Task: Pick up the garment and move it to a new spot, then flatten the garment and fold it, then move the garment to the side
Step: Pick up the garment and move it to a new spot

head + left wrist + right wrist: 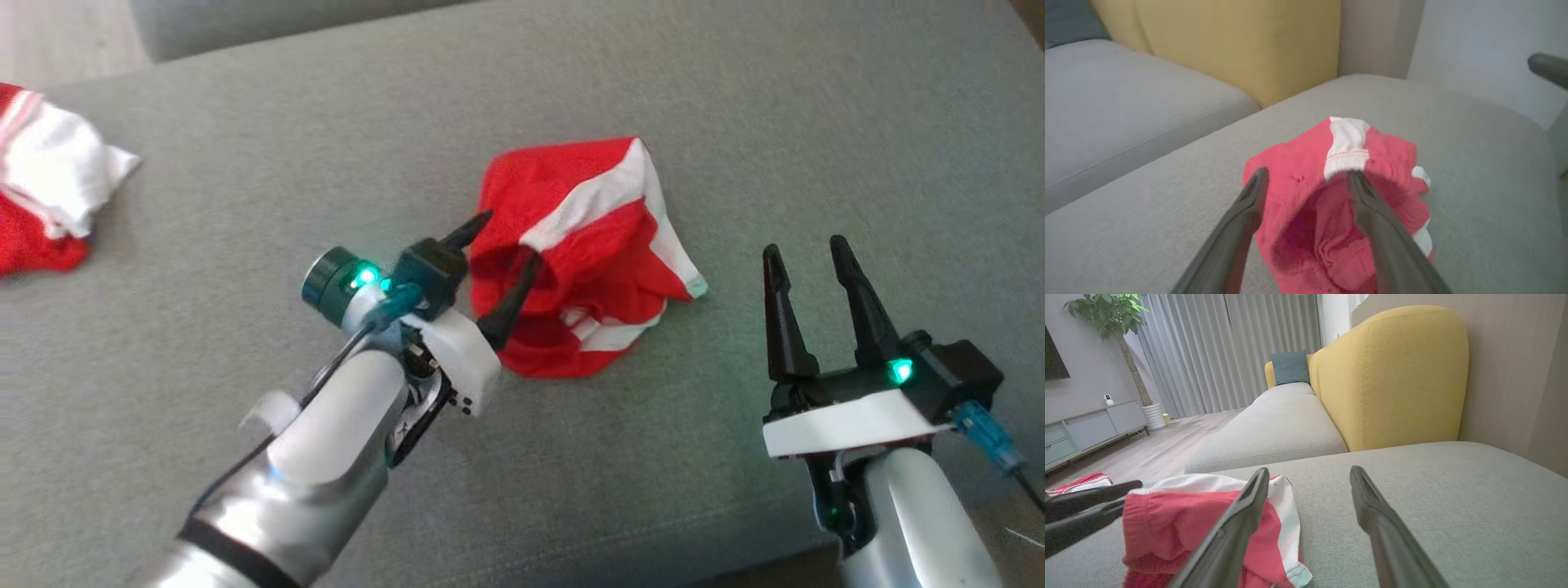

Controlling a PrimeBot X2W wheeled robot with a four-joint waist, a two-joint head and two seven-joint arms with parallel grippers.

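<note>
Left gripper [498,265] fingers apart, one tip above crumpled garment [588,212]; right gripper [807,250] splayed, empty.

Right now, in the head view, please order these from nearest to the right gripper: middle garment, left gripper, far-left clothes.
1. middle garment, just left of the right gripper
2. left gripper, at the garment's left edge
3. far-left clothes, at the picture's edge

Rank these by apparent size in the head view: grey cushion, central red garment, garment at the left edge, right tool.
1. grey cushion
2. central red garment
3. Unsure: garment at the left edge is cropped; right tool sits nearer the camera.
</note>
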